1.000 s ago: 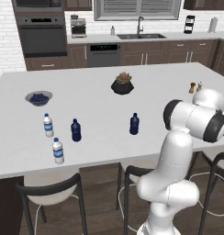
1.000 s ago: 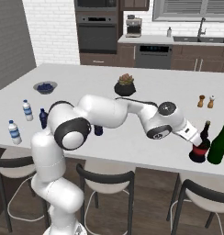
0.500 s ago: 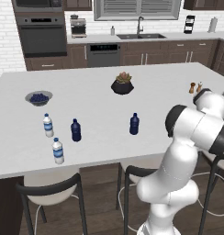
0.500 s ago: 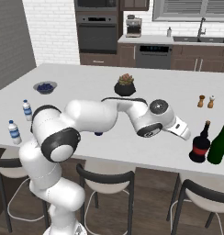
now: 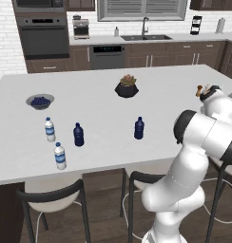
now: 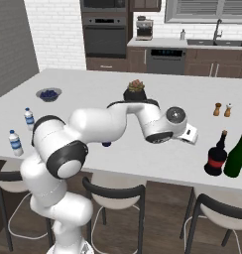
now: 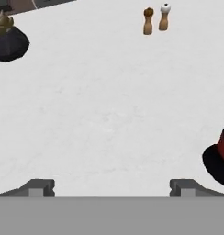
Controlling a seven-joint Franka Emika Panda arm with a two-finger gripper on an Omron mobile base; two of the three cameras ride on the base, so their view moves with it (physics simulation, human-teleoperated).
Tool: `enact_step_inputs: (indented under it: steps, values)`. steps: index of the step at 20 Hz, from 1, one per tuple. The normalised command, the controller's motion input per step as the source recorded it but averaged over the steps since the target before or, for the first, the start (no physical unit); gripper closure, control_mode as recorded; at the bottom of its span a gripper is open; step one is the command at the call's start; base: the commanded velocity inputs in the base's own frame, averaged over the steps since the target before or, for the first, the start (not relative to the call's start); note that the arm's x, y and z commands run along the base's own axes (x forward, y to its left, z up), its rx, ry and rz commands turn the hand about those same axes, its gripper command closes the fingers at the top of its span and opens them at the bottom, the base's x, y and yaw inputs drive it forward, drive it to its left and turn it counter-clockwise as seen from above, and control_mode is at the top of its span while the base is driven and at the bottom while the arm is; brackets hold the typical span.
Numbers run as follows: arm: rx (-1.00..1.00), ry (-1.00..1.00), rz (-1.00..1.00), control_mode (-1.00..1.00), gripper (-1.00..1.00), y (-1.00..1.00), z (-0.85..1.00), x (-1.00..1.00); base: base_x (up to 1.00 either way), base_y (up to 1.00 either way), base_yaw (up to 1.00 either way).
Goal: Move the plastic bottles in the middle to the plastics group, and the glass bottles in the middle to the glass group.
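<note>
Gripper (image 7: 111, 186), hand view: its two tips stand far apart at the lower edge with only bare white tabletop (image 7: 109, 105) between them; it holds nothing. In the right base view the hand (image 6: 190, 134) hovers low over the tabletop, just left of the glass group.

Black bottle (image 7: 220, 158), red band: at the right edge of the hand view, just outside the gripper's right tip and a little ahead of it, partly cut off. In the right base view this bottle (image 6: 215, 155) stands upright just beside a green bottle (image 6: 237, 155), both close to the right of the hand and not touching it.

Salt and pepper shakers (image 7: 155, 19): well ahead of the gripper, slightly to its right, side by side. Potted plant (image 7: 8, 40): far ahead and to the left.

Navy bottle (image 5: 139, 128), left base view: alone in the middle of the tabletop, well apart from the gripper, on its left.

Plastics group, farther left again: a second navy bottle (image 5: 79, 135), a water bottle (image 5: 50, 129) beside it, and another water bottle (image 5: 60, 156) nearer the front edge. All stand upright. Bowl of blueberries (image 5: 40, 101): behind these.
</note>
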Motion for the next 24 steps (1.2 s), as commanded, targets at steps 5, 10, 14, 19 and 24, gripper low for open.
enact_step_inputs:
  steps: [5, 10, 14, 19, 24]
  values:
    - [0.01, 0.01, 0.36, -1.0, -1.0, 0.44, -0.01, 0.15, 0.0, 0.0, 0.0]
    - [-0.02, 0.01, 0.22, -1.0, -1.0, 0.9, 0.0, 0.0, 0.0, 0.0, 0.0]
    - [-0.05, 0.02, 0.11, -1.0, -1.0, 1.0, 0.0, 0.0, 0.0, 0.0, 0.0]
    - [-0.07, 0.04, 0.05, -1.0, -1.0, 1.0, 0.0, 0.0, 0.0, 0.0, 0.0]
    - [-0.06, 0.06, 0.0, -1.0, -1.0, 1.0, 0.0, 0.1, 0.0, 0.0, 0.0]
